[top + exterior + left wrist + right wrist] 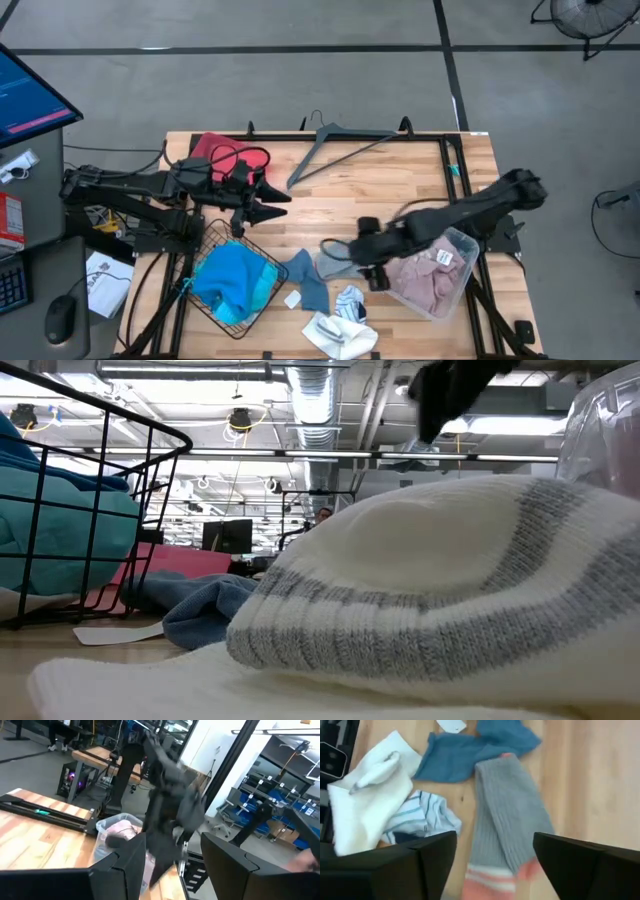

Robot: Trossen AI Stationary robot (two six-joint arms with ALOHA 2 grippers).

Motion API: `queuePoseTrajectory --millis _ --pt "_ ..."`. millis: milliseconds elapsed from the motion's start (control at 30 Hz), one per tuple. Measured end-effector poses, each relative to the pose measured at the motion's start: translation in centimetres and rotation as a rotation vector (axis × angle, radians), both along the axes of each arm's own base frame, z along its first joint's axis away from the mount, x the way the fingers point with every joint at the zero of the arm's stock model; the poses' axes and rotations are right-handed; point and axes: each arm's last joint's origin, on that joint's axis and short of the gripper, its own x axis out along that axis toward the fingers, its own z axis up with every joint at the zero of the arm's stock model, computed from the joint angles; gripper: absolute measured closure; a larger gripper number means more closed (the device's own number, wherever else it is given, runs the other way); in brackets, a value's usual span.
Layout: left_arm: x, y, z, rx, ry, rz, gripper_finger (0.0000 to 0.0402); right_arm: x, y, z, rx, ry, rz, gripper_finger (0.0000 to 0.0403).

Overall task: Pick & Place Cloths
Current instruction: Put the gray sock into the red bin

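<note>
White knitted cloth with grey stripes [420,590] lies nearest the desk's front edge, a blue-grey striped garment [349,298] beside it. Black wire basket [236,282] holds a turquoise garment [232,276]; clear plastic bin [440,272] holds a pale pink garment [425,278]. Between them a blue cloth [306,277] and grey sock with coral tip [507,820] lie on the wooden desk [400,185]. Right pincer [372,268] spread above the sock, gripping nothing. Left pincer [262,200] partly spread, empty, by the red plastic tray [210,150]. Grey hanger [335,145] farthest.
</note>
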Motion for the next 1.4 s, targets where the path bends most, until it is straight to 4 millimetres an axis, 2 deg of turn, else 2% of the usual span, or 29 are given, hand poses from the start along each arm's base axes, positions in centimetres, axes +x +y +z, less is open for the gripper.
queuePoseTrajectory --millis 133,233,400,600,700,733,800,900,933,1033,1200,1400 --pt "-1.0 0.1 0.7 0.03 -0.041 0.001 0.023 3.0 -0.5 -3.8 0.047 0.061 0.014 0.0103" --pt "-2.1 0.2 1.5 0.053 -0.084 0.004 0.023 4.3 -1.2 -6.3 0.048 0.12 -0.011 0.0087" --pt "-4.1 0.4 2.6 0.09 -0.161 0.015 0.023 5.4 -1.9 -9.7 0.024 0.205 -0.041 0.0085" --pt "-5.2 0.5 3.2 0.092 -0.197 0.02 0.023 6.0 -1.9 -12.8 0.002 0.28 -0.065 0.0088" --pt "-5.3 0.5 3.2 0.093 -0.198 0.019 0.023 6.0 -1.9 -13.4 -0.013 0.303 -0.135 0.0122" --pt "-5.3 0.5 3.2 0.093 -0.198 0.02 0.023 6.0 -2.0 -13.4 -0.017 0.304 -0.147 0.0147" --pt "-5.2 0.5 3.2 0.094 -0.198 0.019 0.023 6.1 -2.2 -13.4 -0.012 0.303 -0.165 0.0222" --pt "-5.2 0.5 3.2 0.094 -0.196 0.019 0.023 6.0 -2.8 -12.8 0.011 0.299 -0.201 0.036" --pt "-5.2 0.5 3.2 0.095 -0.196 0.019 0.023 5.9 -3.0 -12.6 0.02 0.296 -0.209 0.0377" --pt "-5.2 0.5 3.2 0.095 -0.196 0.019 0.023 5.7 -3.4 -10.3 0.055 0.232 -0.235 0.0379" --pt "-4.9 0.5 2.9 0.097 -0.174 0.018 0.023 4.6 -4.2 -4.4 0.119 0.049 -0.257 0.0391" --pt "-3.8 0.4 2.2 0.141 -0.131 0.018 0.023 1.7 -5.4 3.1 0.146 -0.231 -0.321 0.0397"
